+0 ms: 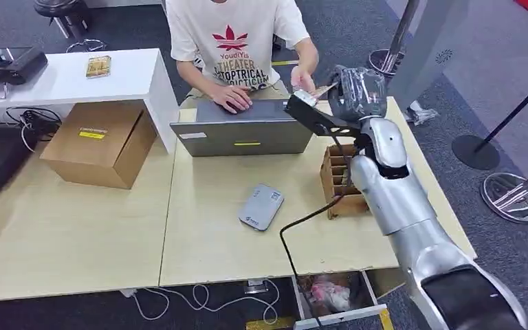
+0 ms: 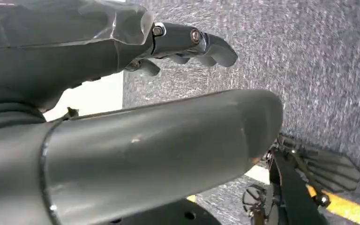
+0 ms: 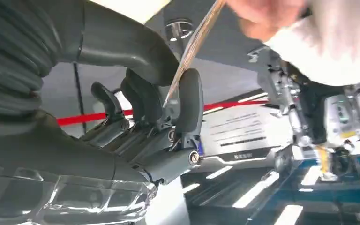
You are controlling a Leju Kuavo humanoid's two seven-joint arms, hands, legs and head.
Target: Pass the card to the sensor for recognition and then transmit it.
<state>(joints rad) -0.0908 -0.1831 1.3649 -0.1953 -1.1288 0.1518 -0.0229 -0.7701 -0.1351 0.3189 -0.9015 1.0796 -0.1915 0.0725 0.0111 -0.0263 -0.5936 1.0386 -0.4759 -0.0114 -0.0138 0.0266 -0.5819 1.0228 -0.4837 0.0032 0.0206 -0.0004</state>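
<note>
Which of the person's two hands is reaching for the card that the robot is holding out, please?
The person's hand beside the robot's raised right hand is at the card; the other hand rests at the laptop.

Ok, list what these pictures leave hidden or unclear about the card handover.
- Card: edge-on in the right wrist view, face unreadable; in the head view only a thin edge at the right hand's fingertips.
- Person's hand: blurred, cut by the edge; contact with the card uncertain.
- Left hand: the thumb blocks much of the wrist view.
- Sensor: markings too small.
</note>
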